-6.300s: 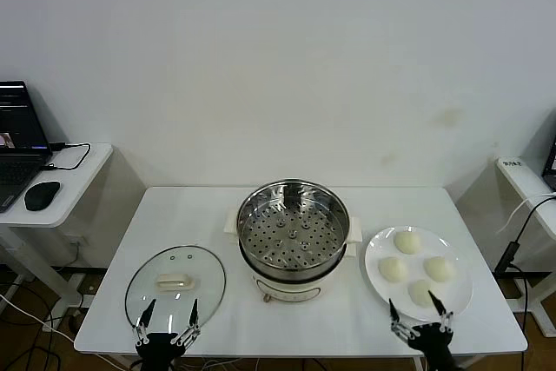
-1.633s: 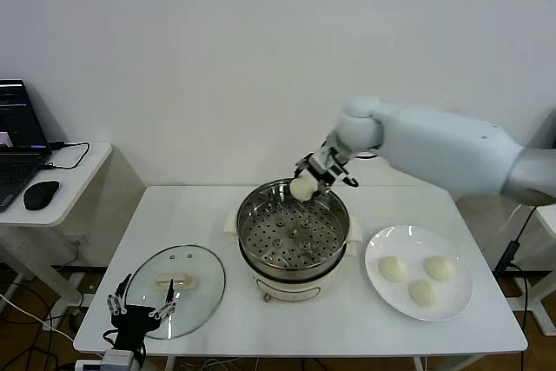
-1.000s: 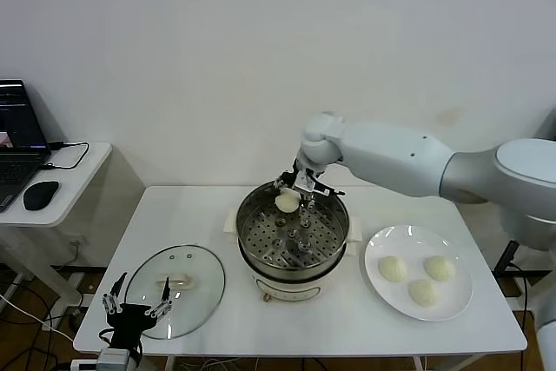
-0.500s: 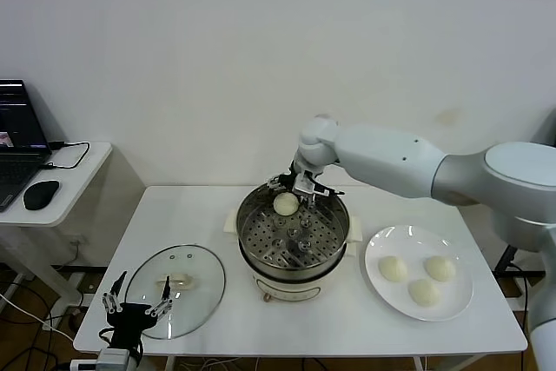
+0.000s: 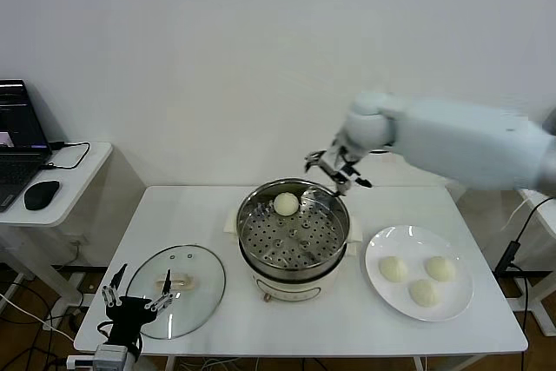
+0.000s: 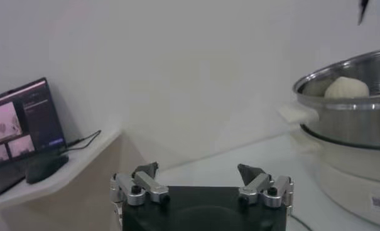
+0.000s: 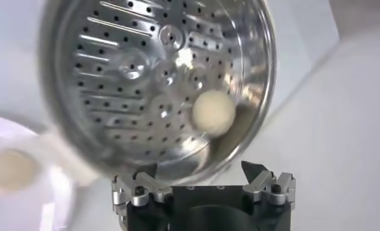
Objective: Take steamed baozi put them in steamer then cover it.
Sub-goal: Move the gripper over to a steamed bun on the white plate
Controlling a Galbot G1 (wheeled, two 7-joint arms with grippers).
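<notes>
Now one cream-white round bun (image 5: 286, 204) lies on the perforated floor of the shiny steel steamer basket (image 5: 294, 254) at frame centre, three remain on the flat white plate (image 5: 461, 296) at lower right. The right gripper (image 5: 339, 168), jaws spread and empty, hangs above the basket's far rim; the left gripper (image 5: 135, 294), also spread, idles at lower left by the round glass lid (image 5: 204, 288). Loading is one bun of four along; next calls for carrying the right gripper to the plate for a second bun.

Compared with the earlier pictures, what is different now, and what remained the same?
One baozi went from the plate into the steamer and now lies free near its far wall. The right pincer let it go, stands open, and has lifted up and to the right of the basket. Three baozi stay on the plate; the glass lid stays on the table, with the open left pincer at its near edge.
</notes>
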